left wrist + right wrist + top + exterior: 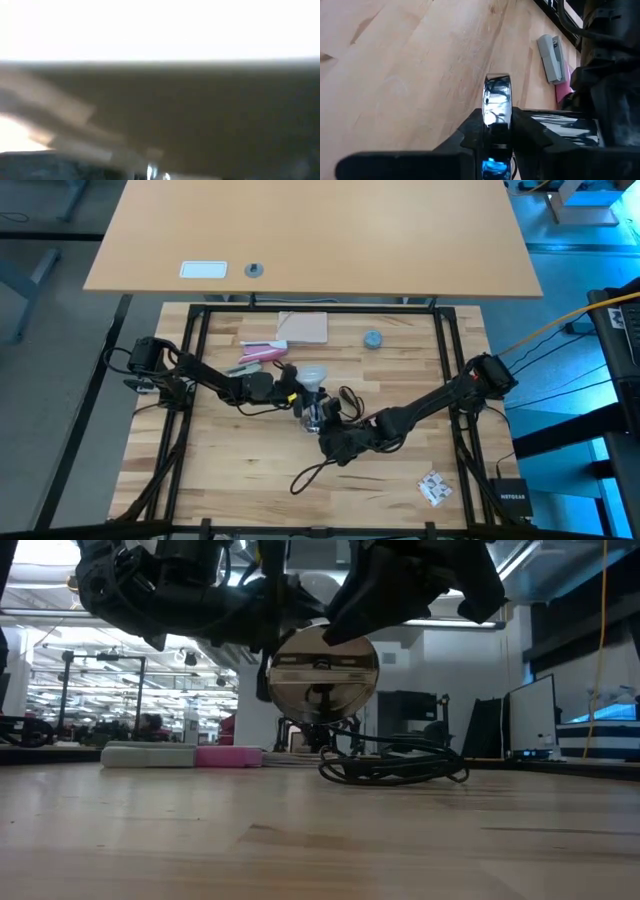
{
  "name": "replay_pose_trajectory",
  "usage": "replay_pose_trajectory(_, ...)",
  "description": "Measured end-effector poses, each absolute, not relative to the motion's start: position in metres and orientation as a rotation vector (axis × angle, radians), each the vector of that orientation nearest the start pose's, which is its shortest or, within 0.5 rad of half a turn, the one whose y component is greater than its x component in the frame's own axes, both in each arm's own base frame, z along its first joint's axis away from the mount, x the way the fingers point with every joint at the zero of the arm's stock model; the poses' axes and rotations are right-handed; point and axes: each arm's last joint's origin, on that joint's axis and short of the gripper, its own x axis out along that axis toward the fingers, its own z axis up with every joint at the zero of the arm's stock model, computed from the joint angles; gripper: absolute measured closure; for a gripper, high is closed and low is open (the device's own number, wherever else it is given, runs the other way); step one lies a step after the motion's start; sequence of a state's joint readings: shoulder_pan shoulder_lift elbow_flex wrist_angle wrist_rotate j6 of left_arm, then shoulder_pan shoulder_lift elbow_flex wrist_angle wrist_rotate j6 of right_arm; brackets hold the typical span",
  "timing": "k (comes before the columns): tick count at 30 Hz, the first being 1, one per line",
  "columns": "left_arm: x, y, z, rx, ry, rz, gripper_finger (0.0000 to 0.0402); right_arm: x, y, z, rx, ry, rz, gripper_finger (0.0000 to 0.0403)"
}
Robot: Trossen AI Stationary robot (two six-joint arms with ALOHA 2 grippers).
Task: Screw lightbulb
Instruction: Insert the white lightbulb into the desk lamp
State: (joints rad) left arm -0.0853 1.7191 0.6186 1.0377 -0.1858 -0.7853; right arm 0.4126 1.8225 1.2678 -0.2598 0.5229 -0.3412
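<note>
Socket (496, 107): being clamped between right gripper (496, 131) fingers, lifted off table (240, 460), steadied for threading.
Lightbulb (314, 375): being presented by left gripper (297, 388); grip cannot be told.

A lit workshop hall behind our wooden table (220, 480)

Beyond the far edge we see a tan desk (320, 230), ceiling strip lights (60, 635) at far left, and monitors (530, 715) at right.

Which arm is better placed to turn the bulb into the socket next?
Probably the left. The left gripper sits at the lightbulb, apparently holding it, while the right gripper is clamped on the silvery socket, lifted off the table.
</note>
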Motion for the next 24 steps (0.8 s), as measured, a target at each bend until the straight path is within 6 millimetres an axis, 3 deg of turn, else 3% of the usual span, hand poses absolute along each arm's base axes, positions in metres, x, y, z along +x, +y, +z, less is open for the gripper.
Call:
replay_pose_trajectory(15,0.319,-0.027,0.169,-0.405,0.071,-0.095,0.0250,0.356,0.142,0.208,-0.742,0.832,0.082,0.0327)
replay_pose_trajectory(24,0.318,-0.032,0.169,-0.281,0.093,-0.289,0.0251,0.347,0.156,0.207,-0.841,0.852,0.149,0.0327)
